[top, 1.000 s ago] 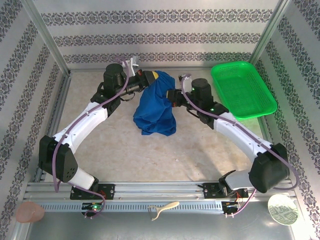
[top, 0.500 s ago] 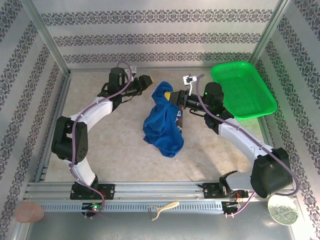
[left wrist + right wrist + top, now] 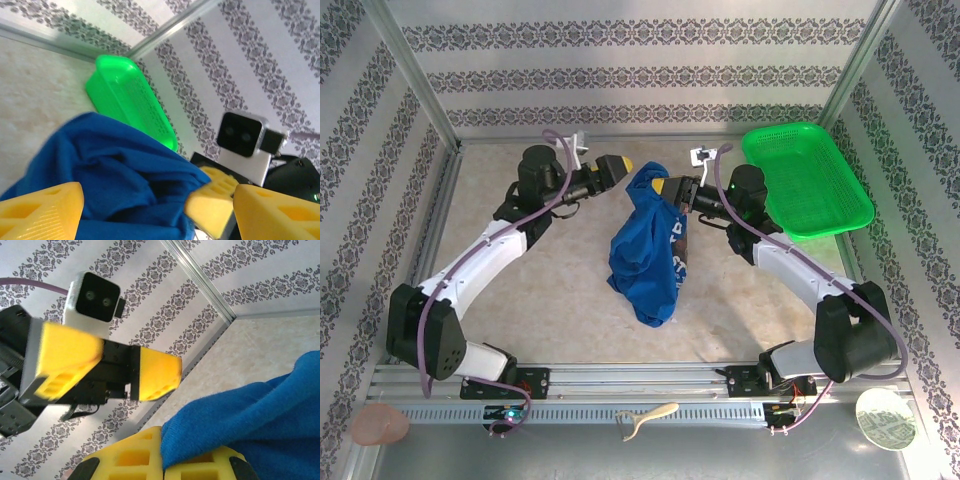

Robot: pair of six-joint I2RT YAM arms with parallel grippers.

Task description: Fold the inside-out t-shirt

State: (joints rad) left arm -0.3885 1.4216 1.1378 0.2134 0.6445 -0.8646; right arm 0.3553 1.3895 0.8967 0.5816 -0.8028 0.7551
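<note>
My right pincer (image 3: 667,189) is closed tight on the top of the t-shirt (image 3: 645,255). From my right wrist I see a fold of the blue cloth pinched between its two yellow fingers (image 3: 125,462). The shirt hangs from that grip as one crumpled bunch, narrow at the top and wider lower down. It is over the middle of the table (image 3: 550,290), between my two arms. I cannot tell whether its lowest end rests on the table or hangs just clear of it. From above, a bit of pale print and a dark patch show along its right side.

My left pincer (image 3: 618,165) stands wide open and has hold of nothing. It is at the far side of the table, just left of the shirt's top, pointing towards the shirt and my right pincer. From my left wrist, its yellow fingertips (image 3: 42,210) sit far apart at the two lower corners. The blue cloth is bunched beyond the gap between them and neither one clamps it. Past the cloth I see the white camera box (image 3: 241,140) on my right wrist.

The green basket (image 3: 807,180) lies at the far right corner of the table, to the right of my right arm and apart from the shirt
</note>
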